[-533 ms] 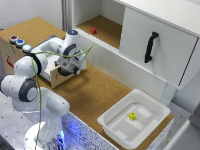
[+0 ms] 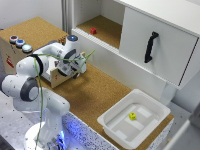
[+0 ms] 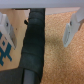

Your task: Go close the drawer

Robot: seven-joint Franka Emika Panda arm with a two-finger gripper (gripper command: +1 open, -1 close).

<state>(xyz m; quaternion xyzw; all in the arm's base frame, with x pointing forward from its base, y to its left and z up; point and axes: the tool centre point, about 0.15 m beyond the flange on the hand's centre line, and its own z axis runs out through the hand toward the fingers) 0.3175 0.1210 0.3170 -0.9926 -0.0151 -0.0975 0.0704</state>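
The drawer (image 2: 56, 80) is a light tan plywood box sticking out a little from the wooden unit (image 2: 30, 35) at the exterior view's left. My gripper (image 2: 75, 71) sits right at its front, low over the cork surface. In the wrist view the gripper (image 3: 39, 27) is open and empty, its two pale fingers (image 3: 73, 27) spread wide. Between them are a plywood face with blue markings (image 3: 10, 52) and a dark vertical band (image 3: 32, 47). I cannot tell whether the fingers touch the drawer.
A white plastic tub (image 2: 112, 125) with a small yellow object (image 2: 132, 116) stands at the front right. A white cabinet panel with a black handle (image 2: 150, 47) is at the back right. A red object (image 2: 93, 31) lies on the open shelf. Coloured buttons (image 2: 20, 42) top the wooden unit.
The wrist and gripper have barely moved in the picture. Nothing else has moved.
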